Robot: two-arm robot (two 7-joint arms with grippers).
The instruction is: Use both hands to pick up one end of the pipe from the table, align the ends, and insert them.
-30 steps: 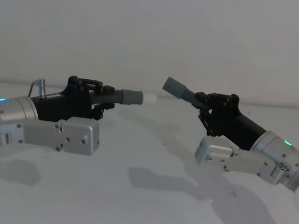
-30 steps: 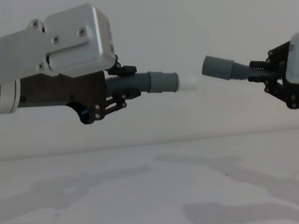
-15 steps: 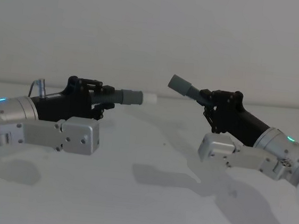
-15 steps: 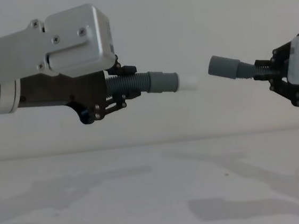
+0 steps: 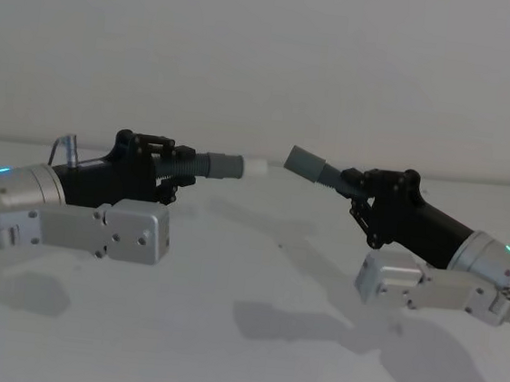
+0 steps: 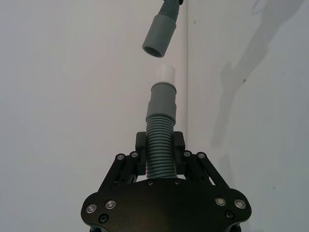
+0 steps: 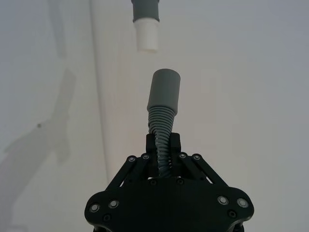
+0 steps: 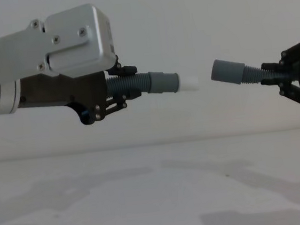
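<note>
Above table (image 5: 222, 333) | both end effectors clamp hose pieces — cuffs apart | right arm cut off

You see ribbed grey hose (image 8: 131, 85) with smooth cuffs (image 8: 164, 82), matt black grippers (image 6: 161, 164), probably plastic, and a matt white table (image 5: 240, 335).

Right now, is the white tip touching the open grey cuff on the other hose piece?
Apart. The chest view shows bare background between the white tip and the grey cuff; the left wrist view shows the same gap.
</note>
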